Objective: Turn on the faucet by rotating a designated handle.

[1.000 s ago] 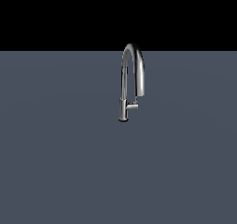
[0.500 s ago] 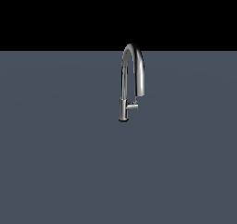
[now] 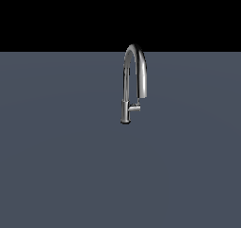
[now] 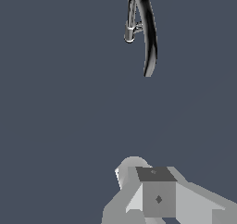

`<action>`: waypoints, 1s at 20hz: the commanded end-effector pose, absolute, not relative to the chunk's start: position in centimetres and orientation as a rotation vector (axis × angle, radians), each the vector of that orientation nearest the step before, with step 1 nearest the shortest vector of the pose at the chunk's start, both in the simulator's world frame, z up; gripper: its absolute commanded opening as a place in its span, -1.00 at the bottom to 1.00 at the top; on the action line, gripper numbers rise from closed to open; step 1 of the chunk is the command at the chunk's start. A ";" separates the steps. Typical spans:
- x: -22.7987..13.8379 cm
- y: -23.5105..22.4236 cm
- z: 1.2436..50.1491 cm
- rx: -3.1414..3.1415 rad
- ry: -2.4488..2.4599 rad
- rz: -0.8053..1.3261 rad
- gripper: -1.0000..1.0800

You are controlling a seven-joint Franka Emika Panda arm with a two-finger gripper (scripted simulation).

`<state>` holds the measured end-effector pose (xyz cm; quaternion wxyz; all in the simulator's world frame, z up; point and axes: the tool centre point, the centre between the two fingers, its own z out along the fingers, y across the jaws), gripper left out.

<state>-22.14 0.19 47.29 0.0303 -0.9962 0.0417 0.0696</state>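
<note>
One hand [image 4: 155,197] hangs well apart from the faucet [image 3: 133,81].

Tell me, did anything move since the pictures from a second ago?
Nothing visibly changed. In the exterior view the faucet stands in the same spot on the grey surface, and its handle still sticks out toward the exterior view's right. The arm does not show in that view, then or now. The wrist view shows part of the gripper far from the faucet, but has no earlier picture to compare.
</note>
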 end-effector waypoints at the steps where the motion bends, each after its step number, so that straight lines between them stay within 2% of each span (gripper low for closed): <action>1: -20.8 0.2 47.0 -3.041 0.166 0.258 -1.00; 20: -10.2 -1.0 43.2 -2.737 0.462 0.598 -1.00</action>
